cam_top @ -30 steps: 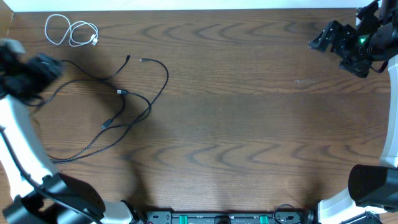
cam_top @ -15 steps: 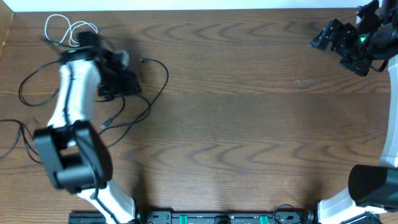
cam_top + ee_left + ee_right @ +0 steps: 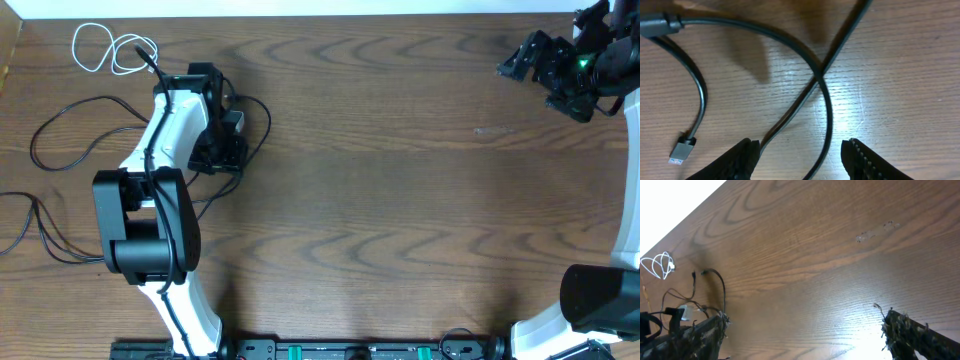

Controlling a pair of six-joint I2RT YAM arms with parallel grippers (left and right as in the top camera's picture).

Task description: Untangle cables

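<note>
Cables: the white cable (image 3: 112, 52) lies coiled at the far left corner of the tabletop (image 3: 400, 200), apart from the others. In front of it, the black cables (image 3: 827, 100) cross one another flat on the wood beneath the left arm, and one silver plug (image 3: 682, 151) lies loose beside them. The left fingers (image 3: 742, 157) stand parted either side of the crossing, gripping nothing. The right fingers (image 3: 910, 330), at far right, are spread wide and empty.

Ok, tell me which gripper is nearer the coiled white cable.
Left. The left gripper hovers over the black cables, a short way from the white cable; the right gripper sits far across the table.
</note>
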